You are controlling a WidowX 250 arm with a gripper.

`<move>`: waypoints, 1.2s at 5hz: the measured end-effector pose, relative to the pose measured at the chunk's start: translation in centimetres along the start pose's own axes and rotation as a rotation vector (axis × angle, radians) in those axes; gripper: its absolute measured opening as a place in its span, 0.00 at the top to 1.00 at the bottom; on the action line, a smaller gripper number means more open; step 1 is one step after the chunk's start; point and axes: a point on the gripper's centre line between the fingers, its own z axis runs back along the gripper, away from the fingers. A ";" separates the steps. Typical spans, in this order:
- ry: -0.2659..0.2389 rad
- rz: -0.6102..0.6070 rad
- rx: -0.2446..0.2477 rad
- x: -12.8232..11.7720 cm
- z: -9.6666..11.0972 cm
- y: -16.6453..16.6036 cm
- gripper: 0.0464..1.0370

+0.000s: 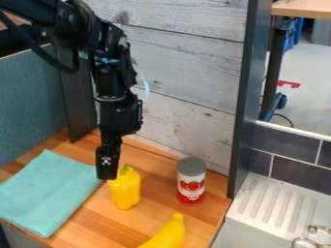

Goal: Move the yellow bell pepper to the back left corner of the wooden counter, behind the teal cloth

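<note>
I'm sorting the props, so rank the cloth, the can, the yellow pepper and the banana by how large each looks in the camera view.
1. Cloth, clearly largest.
2. Can and yellow pepper, too alike to rank.
Unranked: banana, cut off by the bottom edge.

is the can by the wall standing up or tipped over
Standing upright: the can has its grey end facing up, with the red and white label around its side.

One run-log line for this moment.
black gripper: at top of yellow bell pepper, contact unclear | flat teal cloth: image left | red-white cylindrical can: upright | curved yellow banana: image bottom
</note>
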 end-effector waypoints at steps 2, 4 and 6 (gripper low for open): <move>0.019 -0.034 0.024 1.2 -1.2 0.3 0.04; 0.030 -0.006 0.027 1.8 -2.0 0.6 0.07; 0.020 0.002 0.030 1.9 -2.0 0.7 0.64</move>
